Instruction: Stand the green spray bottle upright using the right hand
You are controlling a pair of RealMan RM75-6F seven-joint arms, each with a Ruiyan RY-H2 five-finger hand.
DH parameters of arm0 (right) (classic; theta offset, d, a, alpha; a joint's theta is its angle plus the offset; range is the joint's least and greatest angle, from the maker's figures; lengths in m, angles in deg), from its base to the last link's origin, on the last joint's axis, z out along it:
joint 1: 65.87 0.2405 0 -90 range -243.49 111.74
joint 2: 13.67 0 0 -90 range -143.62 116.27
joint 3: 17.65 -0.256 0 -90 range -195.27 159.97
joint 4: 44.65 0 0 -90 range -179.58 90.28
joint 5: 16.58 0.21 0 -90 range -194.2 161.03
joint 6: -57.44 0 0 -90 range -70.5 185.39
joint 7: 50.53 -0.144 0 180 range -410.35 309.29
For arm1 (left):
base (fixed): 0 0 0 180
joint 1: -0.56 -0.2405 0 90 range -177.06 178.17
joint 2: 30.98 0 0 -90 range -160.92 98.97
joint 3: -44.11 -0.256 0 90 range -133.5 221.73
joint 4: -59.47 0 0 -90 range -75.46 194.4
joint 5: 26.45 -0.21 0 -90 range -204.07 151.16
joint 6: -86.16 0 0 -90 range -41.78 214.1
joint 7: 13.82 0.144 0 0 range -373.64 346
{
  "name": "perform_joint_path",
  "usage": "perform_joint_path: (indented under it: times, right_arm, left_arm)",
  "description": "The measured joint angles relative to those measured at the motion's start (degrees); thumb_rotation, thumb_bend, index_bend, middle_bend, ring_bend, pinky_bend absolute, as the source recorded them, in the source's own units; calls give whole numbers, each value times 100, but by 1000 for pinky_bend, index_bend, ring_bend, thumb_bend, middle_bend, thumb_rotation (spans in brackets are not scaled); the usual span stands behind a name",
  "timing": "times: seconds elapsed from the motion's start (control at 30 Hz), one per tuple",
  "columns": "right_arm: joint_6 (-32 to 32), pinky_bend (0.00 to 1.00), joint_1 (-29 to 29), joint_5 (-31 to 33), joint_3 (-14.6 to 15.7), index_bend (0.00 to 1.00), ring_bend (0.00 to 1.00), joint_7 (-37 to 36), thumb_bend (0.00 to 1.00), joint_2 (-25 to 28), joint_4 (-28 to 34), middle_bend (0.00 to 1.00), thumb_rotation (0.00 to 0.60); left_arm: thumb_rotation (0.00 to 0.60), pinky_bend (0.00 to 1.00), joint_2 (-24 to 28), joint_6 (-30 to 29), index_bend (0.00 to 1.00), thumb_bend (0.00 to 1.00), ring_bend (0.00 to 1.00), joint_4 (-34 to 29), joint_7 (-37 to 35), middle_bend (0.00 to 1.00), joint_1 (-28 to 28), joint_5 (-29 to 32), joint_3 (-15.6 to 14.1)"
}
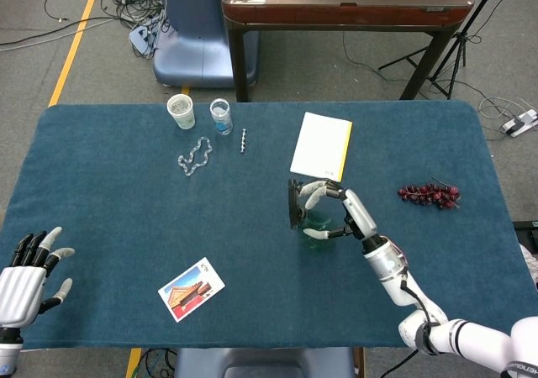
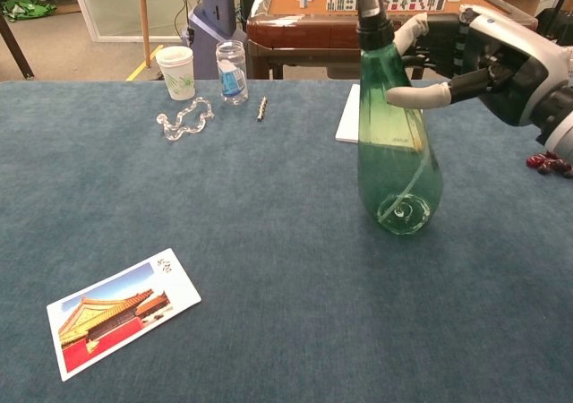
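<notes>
Green spray bottle [image 2: 391, 152] upright, right hand [image 2: 483, 58] beside

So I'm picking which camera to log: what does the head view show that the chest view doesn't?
Only the head view shows the left robot hand, open and held above the table's near-left corner, and the whole grape bunch. Only the chest view shows the bottle's base on the cloth and the tube slanting inside. Both show the green spray bottle upright, the right robot hand at its neck, the postcard and the cup.
</notes>
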State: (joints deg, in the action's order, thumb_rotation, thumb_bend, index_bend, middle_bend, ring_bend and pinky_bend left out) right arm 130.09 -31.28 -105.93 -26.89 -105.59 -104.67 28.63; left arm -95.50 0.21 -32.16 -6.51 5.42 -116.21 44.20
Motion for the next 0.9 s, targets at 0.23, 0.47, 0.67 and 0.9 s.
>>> perform_joint_path:
  times: [0.23,0.47,0.67,0.9]
  right_arm:
    - [163,171,-235,4,161,591,228,-73,46,192,3,328,600]
    - [132,171,-305,44,217,555,215,-46,47,271,-57,310,600]
    - [4,171,-291,179,153,481,188,90,34,293,-99,284,600]
    - [-112,170,-273,223,140,433,161,280,27,335,-82,252,600]
  left_arm:
    - [600,3,6,14,311,350,45,-22,27,70,4,2,-4]
    - [600,3,2,33,311,350,45,-37,49,70,20,-9,-3]
    - [600,3,6,36,311,350,45,-36,47,71,23,-12,-4]
    - [600,3,7,22,311,350,45,-29,42,70,15,-14,-6]
